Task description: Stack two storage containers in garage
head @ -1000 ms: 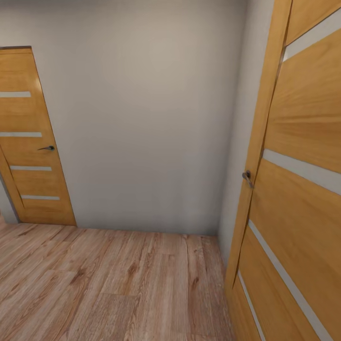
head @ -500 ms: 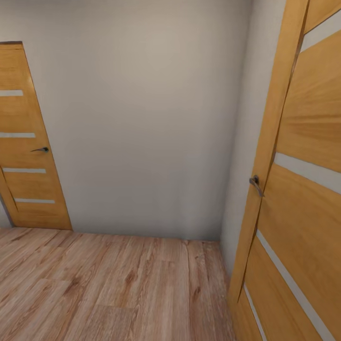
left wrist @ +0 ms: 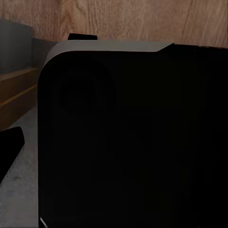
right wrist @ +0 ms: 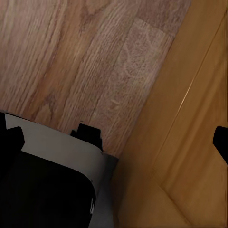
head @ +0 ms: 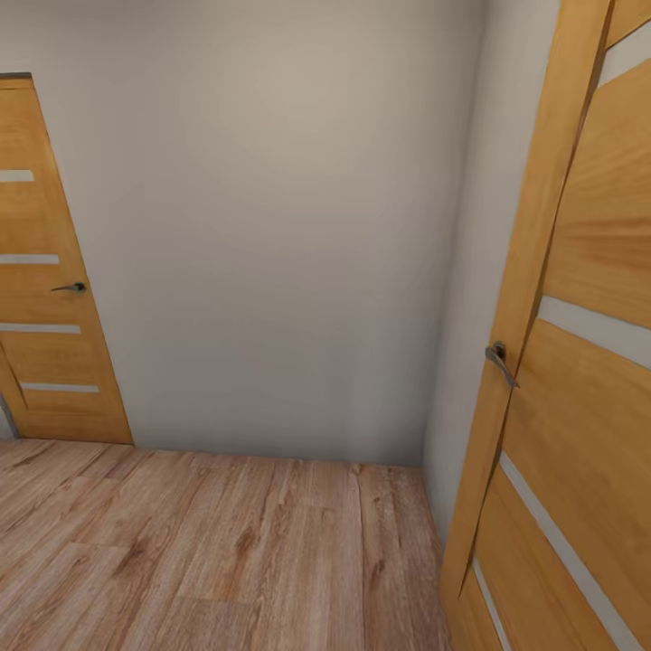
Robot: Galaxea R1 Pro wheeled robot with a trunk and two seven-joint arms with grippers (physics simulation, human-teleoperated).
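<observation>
The two storage containers are out of view. In the right wrist view my right gripper (right wrist: 114, 142) is open, its black fingertips (right wrist: 10, 138) far apart at opposite edges with nothing between them, over light wood planks and a door's lower part. In the left wrist view one black fingertip (left wrist: 9, 152) of my left gripper shows beside the robot's dark body (left wrist: 133, 133). The other is lost against that dark body.
A pale grey wall (head: 271, 226) stands straight ahead. A honey-coloured door (head: 45, 271) with a handle (head: 70, 287) is at the left. A second such door (head: 579, 362) with a handle (head: 499, 358) stands close at the right. Light wood-plank flooring (head: 226, 542) lies between them.
The whole head view has shifted, so the camera has moved: the left door sits further left and the right door's handle further right and lower. Nothing else differs.
</observation>
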